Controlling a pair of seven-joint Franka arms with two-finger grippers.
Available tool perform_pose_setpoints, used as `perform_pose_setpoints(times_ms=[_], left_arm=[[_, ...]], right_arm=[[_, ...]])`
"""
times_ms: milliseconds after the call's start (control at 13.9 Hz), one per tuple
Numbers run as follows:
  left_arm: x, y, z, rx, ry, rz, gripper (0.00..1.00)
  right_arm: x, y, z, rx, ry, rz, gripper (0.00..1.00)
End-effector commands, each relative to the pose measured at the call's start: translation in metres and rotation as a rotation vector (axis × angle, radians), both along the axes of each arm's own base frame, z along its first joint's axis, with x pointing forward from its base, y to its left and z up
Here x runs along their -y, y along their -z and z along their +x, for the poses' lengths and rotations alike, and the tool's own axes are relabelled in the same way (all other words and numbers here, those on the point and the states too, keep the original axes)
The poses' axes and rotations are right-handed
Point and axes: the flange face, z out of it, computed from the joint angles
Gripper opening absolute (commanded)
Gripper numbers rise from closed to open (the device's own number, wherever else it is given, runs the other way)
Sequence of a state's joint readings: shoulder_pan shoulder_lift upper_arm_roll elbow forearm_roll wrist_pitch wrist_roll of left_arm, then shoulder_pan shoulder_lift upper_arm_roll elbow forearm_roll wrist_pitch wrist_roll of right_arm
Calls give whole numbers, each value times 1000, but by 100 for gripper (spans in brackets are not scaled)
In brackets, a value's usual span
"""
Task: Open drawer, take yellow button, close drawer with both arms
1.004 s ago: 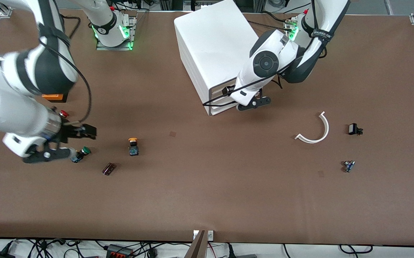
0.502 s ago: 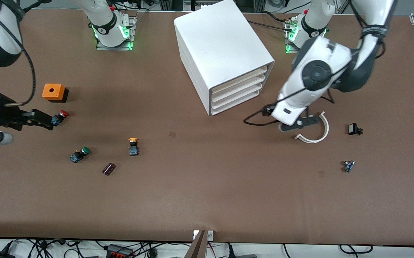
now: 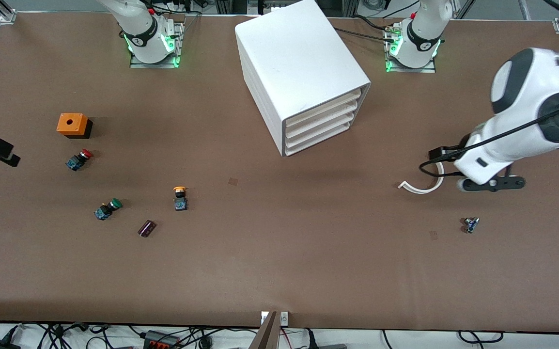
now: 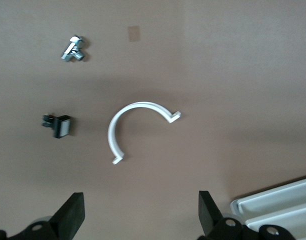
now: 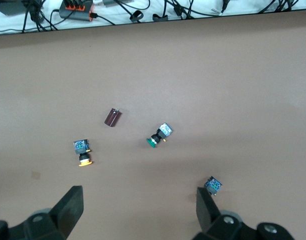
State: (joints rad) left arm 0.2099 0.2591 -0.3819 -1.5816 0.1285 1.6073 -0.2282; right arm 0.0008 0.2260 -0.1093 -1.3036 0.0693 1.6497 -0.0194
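Robotics lab: brown-covered table [image 3: 279, 271], bolted arm bases [image 3: 151, 43], cable clutter [image 3: 163, 337] along edge.

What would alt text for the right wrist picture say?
The right gripper hangs open over a brown table strewn with an orange-capped button, a green-capped button, a dark cylinder and a blue-based part. Cables line the table's edge.

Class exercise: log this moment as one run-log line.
drawer: shut | button: on table, untouched | left gripper: open over white arc clip | right gripper: open, empty
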Motion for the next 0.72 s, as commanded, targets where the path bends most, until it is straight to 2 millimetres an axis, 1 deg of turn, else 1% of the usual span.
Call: perform_pose_setpoints(times_ms=[0, 143, 215, 287, 359, 502, 646], left_arm=[[-11, -47, -22, 19, 97, 24, 100], [-22, -74, -36, 39, 150, 13, 100], [-31, -91, -44, 62, 159, -29, 100], [-42, -110, -52, 92, 166, -45, 100], [-49, -124, -58, 118, 184, -51, 100], [-52, -148, -68, 166, 189, -45, 100], [-56, -158, -74, 182, 181, -36, 100]], right_arm=[[-1, -2, -13, -34, -15, 20, 100], [1, 1, -18, -74, -11, 8, 100], [-1, 0, -23, -84, -13, -30, 100], [-5, 2, -30, -93, -22, -52, 100], [-6, 5, -38, -97, -22, -52, 100], [-3, 14, -51, -95, -12, -45, 100], [-1, 21, -60, -89, -9, -39, 100]])
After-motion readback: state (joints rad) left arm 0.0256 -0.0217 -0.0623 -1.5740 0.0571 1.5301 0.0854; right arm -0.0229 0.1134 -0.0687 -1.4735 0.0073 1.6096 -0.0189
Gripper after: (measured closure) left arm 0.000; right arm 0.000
